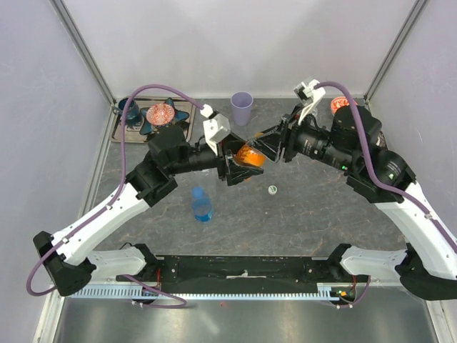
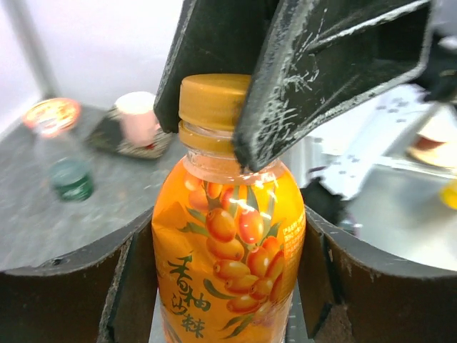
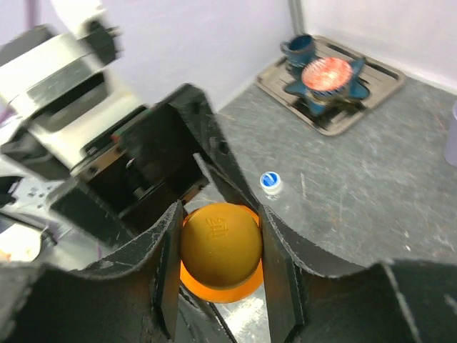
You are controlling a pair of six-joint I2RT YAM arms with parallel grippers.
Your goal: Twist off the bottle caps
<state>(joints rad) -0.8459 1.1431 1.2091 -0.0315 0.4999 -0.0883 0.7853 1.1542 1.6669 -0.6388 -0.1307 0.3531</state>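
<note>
Left pincer (image 1: pixel 234 163) clenched on the body of the orange bottle (image 2: pixel 228 264), held above the middle of the table (image 1: pixel 321 214); right pincer (image 1: pixel 268 146) clamped around its orange cap (image 2: pixel 214 100), seated on the neck; blue bottle (image 1: pixel 202 205) and loose cap (image 1: pixel 272 189) lie on the table nearby, well apart.

Lower centre of the left wrist view: the orange bottle (image 2: pixel 228 257) is clear glossy plastic under a shiny printed film label. The orange cap (image 2: pixel 213 100) is smooth plastic with a dull sheen and an embossed mark on top. Upper right: the right gripper fingers (image 2: pixel 314 78) are black matt plastic, scuffed with whitish scratches. The table (image 1: pixel 321 214) is grey, mottled and matt. The lilac cup (image 1: pixel 242 108) is smooth plastic.
</note>
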